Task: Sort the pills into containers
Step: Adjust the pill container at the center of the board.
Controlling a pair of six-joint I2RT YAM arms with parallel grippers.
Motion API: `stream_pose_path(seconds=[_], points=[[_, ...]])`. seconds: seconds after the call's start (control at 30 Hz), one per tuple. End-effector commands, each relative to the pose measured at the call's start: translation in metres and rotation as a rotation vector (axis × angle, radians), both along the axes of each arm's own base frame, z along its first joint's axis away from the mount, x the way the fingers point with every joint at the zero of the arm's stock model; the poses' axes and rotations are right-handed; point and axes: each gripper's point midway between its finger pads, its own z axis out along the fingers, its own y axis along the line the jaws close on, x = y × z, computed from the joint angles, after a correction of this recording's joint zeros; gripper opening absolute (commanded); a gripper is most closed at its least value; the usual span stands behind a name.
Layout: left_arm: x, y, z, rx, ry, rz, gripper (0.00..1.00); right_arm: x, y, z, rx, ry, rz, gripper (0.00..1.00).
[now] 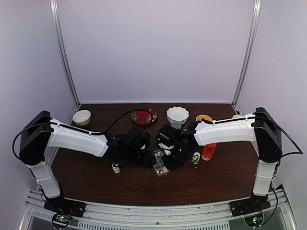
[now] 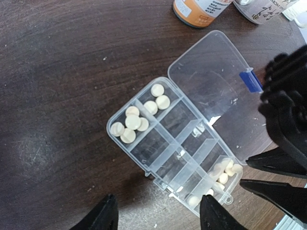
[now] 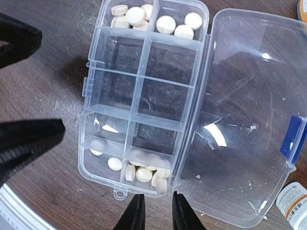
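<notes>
On table [image 1: 96, 179], pill box [image 3: 140, 91] lid open; pills [image 3: 144, 173] at its 12 & 6 o'clock ends. L gripper [image 2: 158, 206] wide, empty; R gripper [image 3: 157, 201] narrow, empty.

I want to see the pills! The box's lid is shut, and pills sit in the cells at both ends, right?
No. The lid is open, lying flat beside the box, as the right wrist view shows. Pills do sit at both ends.
</notes>
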Motion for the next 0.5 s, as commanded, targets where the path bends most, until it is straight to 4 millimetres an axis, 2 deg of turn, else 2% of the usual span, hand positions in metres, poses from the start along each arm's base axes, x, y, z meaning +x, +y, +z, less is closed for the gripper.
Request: stream_pose_path(seconds=[0.0, 0.47], points=[[0.0024, -0.0015, -0.0076, -0.032, 0.020, 0.010, 0.61, 0.0077, 0.0038, 0.0021, -0.022, -0.035, 0.002, 0.21], [0.0017, -0.0011, -0.0155, -0.044, 0.044, 0.008, 0.58, 0.0091, 0.0008, -0.0055, -0.062, -0.033, 0.002, 0.18]])
